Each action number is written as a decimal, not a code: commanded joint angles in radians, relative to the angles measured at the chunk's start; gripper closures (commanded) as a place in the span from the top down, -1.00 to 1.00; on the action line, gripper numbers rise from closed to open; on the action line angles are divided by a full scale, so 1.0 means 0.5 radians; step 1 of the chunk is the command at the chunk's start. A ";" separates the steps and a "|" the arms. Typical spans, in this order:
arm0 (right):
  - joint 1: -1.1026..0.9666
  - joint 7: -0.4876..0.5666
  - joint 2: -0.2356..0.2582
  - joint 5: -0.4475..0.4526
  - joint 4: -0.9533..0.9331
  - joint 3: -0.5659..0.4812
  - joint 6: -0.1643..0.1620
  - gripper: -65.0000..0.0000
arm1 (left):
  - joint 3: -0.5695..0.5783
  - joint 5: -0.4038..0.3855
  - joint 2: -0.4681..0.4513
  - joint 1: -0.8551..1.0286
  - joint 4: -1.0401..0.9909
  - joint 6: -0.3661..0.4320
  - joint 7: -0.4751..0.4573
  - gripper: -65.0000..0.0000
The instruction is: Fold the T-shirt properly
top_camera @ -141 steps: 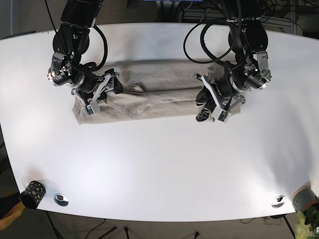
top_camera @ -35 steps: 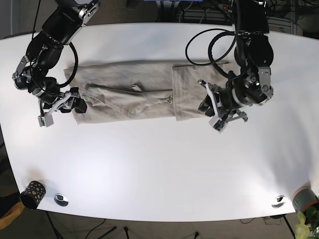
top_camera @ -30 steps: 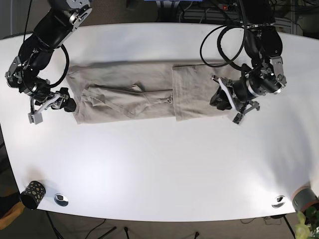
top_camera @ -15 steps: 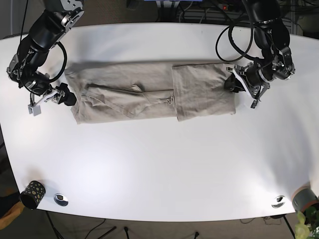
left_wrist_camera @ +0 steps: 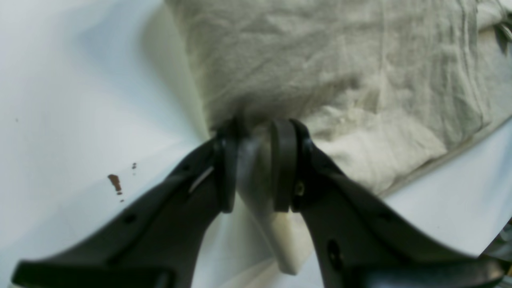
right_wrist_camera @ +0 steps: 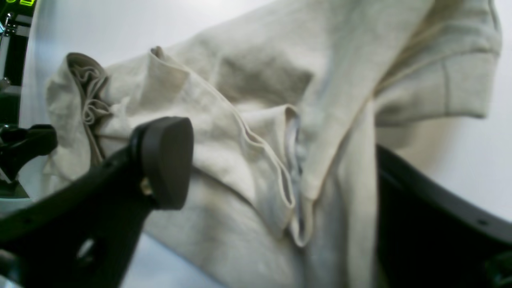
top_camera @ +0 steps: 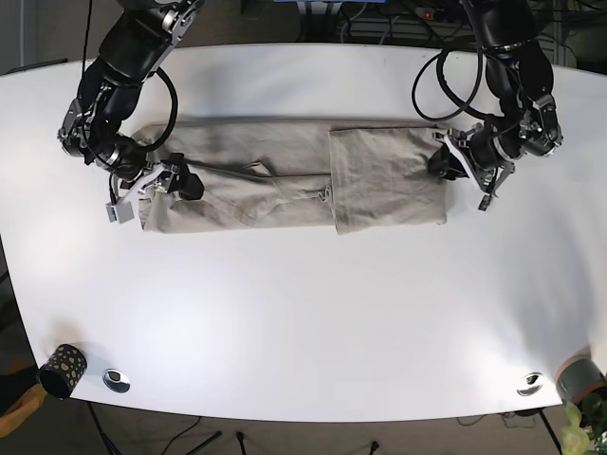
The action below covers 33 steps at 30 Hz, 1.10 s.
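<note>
The beige T-shirt (top_camera: 256, 171) lies flat across the far half of the white table (top_camera: 303, 322), with its right part folded over the middle. My left gripper (top_camera: 444, 163) is at the shirt's right edge. In the left wrist view the gripper (left_wrist_camera: 254, 168) has its jaws nearly together, pinching the shirt's (left_wrist_camera: 320, 72) bunched edge. My right gripper (top_camera: 161, 183) is over the shirt's left end. In the right wrist view the gripper (right_wrist_camera: 280, 188) is wide open, with rumpled folds of the shirt (right_wrist_camera: 240, 100) between its jaws.
A dark patterned cup (top_camera: 63, 368) stands at the table's front left corner beside a metal disc (top_camera: 116, 380). Another disc (top_camera: 529, 384) lies at the front right. A small brown stain (left_wrist_camera: 115, 182) marks the table near the left gripper.
My right gripper has moved rightwards from off the shirt's left edge onto its left end. My left gripper has moved rightwards onto the shirt's right edge.
</note>
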 commanded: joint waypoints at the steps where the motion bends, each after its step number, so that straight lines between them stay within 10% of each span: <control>1: 0.020 -0.033 0.009 -0.024 0.024 0.000 -0.011 0.14 | 0.003 -0.024 -0.021 -0.026 0.023 -0.009 -0.030 -0.62; 7: 0.029 -0.027 0.073 -0.011 0.036 0.000 -0.011 -1.00 | 0.184 0.031 -0.006 -0.029 0.020 -0.009 -0.030 -0.62; 22: -0.109 -0.119 0.254 -0.005 0.960 -0.110 -0.011 -1.00 | 0.650 0.062 0.203 -0.130 -0.281 0.082 -0.177 -0.62; 33: -0.179 -0.140 0.079 -0.005 1.294 -0.564 -0.011 -1.00 | 0.932 0.053 0.206 -0.164 -0.290 0.204 -0.257 -0.62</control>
